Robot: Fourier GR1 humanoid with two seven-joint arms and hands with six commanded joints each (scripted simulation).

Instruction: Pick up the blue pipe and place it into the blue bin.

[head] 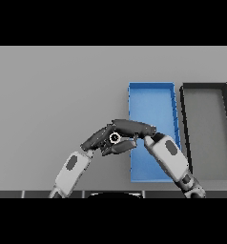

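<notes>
Two dark robot hands meet over the grey worktop (58, 95), just left of the shallow rectangular blue bin (151, 97). The right robot hand (132, 127) reaches leftward across the bin's left edge, fingers extended; whether it grips anything cannot be told. The left robot hand (106, 138) sits beneath it, its grip equally unclear. The blue pipe is visible end-on as a small white-rimmed ring between the hands. A dark grey rectangular tray (206, 88) stands right of the bin. Placement appears still undone.
</notes>
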